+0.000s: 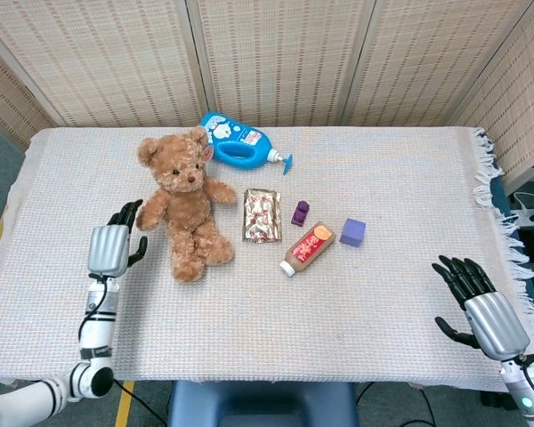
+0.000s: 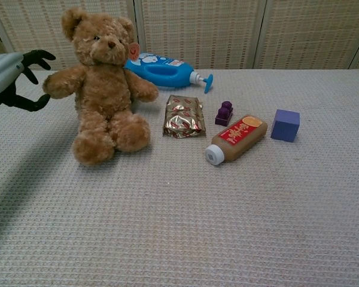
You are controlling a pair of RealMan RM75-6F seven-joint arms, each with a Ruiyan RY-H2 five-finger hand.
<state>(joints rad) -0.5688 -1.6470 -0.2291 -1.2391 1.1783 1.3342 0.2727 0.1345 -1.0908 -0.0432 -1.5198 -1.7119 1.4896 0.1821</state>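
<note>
Sitting up just right of your open, empty left hand, the teddy bear could tip over if your fingers bump its arm.

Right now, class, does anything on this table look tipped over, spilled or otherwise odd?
Two bottles lie on their sides: the blue pump bottle behind the teddy bear, and the brown bottle with a white cap beside the purple cube. Nothing looks spilled or damaged. The bear sits upright.
</note>
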